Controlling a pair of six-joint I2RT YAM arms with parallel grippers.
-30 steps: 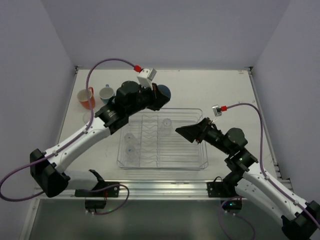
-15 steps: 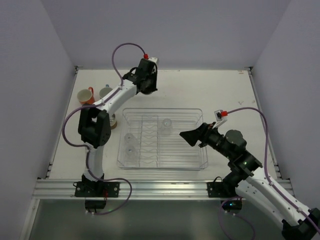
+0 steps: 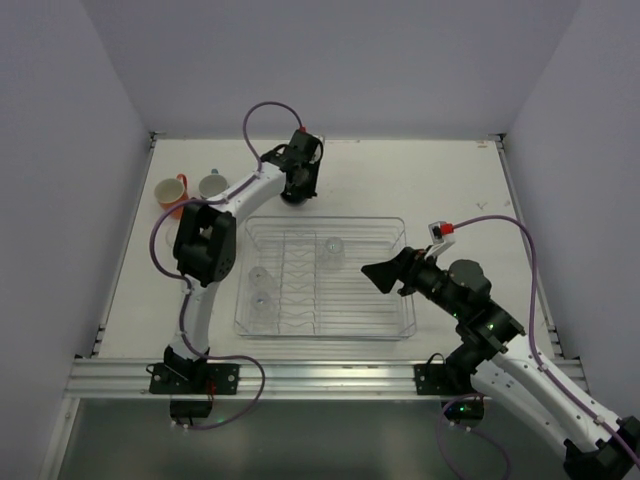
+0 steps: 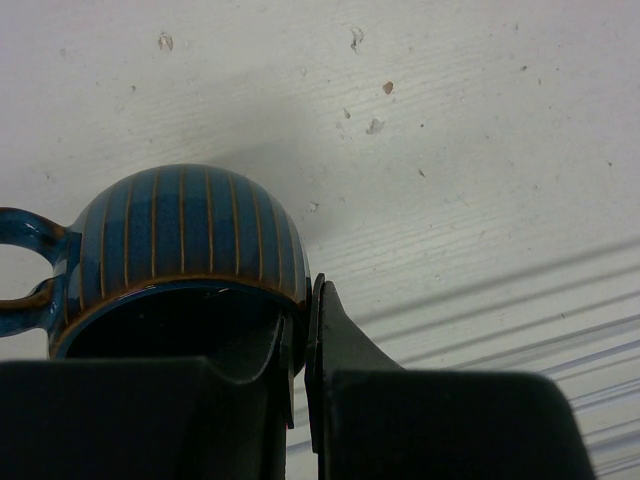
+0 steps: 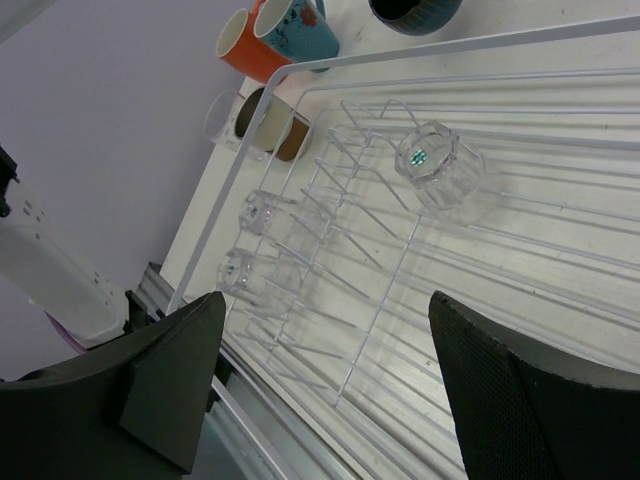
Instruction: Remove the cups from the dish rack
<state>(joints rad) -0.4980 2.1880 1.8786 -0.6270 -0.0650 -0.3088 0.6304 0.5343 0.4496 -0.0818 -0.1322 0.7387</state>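
My left gripper (image 3: 298,188) reaches behind the dish rack (image 3: 400,228) and is shut on the rim of the dark blue round cup (image 4: 180,235), one finger (image 4: 335,330) outside and one inside, low over the white table. My right gripper (image 3: 385,272) is open and empty above the rack's right side; it also shows in the right wrist view (image 5: 325,300). Three clear tumblers sit in the rack (image 5: 445,165), (image 5: 265,212), (image 5: 240,270). The orange mug (image 3: 172,195) and light blue mug (image 3: 212,185) stand at the far left. The tan-cream cup (image 5: 270,125) and a clear tumbler (image 5: 225,120) stand left of the rack.
The left arm's elbow (image 3: 205,245) stands over the rack's left edge. White walls close the table on three sides. A metal rail (image 3: 320,375) runs along the near edge.
The left arm has swung from over the rack out to the far side with the dark blue cup and lowered it. The right gripper has drawn back slightly to the right.
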